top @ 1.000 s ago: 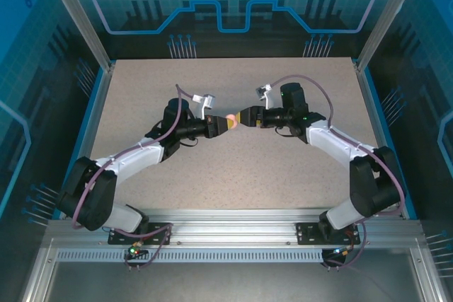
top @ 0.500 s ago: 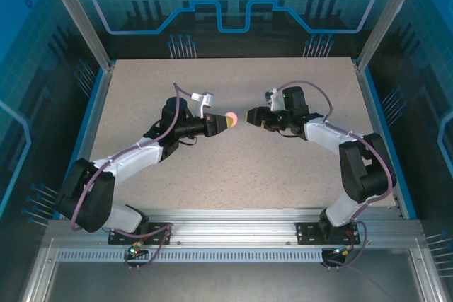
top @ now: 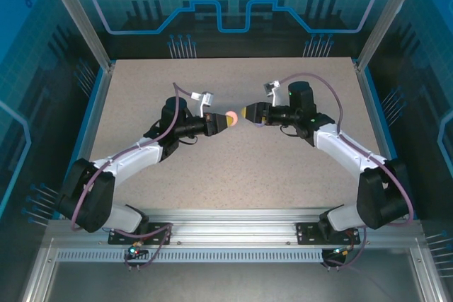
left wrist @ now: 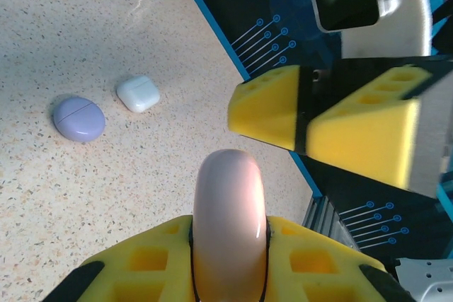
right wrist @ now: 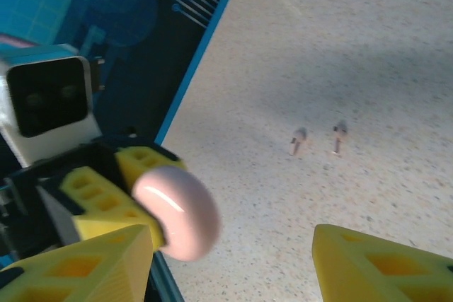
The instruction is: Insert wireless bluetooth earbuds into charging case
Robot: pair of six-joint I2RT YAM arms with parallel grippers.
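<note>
Speckled beige table (top: 283, 167), blue-lit walls around it. Two tiny earbuds (right wrist: 299, 141) lie side by side on it in the right wrist view, perhaps pale pink, though they are too blurred to be sure. Over the table's middle, the left gripper (top: 225, 122) clamps the pink case (top: 231, 117) edge-on. At the case's 3 o'clock, just apart, the right gripper (top: 247, 113) faces it with jaws spread and empty. At its 10 o'clock in the left wrist view, a purple case (left wrist: 79, 119) and a white case (left wrist: 138, 94) rest closed.

Three charging cases by my count: one pink case (left wrist: 228, 224), one purple case (left wrist: 78, 119), one white case (left wrist: 138, 94). Two tiny pale earbuds right of centre in the right wrist view: left-hand earbud (right wrist: 298, 141), right-hand earbud (right wrist: 339, 136).
</note>
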